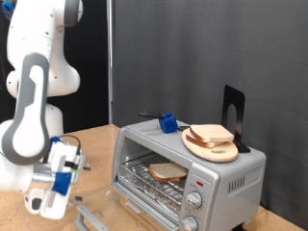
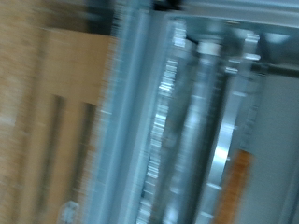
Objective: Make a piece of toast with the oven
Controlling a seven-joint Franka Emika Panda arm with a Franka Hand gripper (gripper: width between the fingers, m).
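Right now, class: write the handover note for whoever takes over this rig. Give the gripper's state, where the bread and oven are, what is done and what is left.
Gripper: low at the exterior view's left, in front of the oven's open door; its fingers are wide open, and nothing shows between them.
Oven: on the table, door folded down.
Piece of toast: lying on the rack inside the oven.
Wooden plate on the oven's top carries more bread.
Done: bread loaded.
Left: door not yet shut, toasting not yet started as far as shows.
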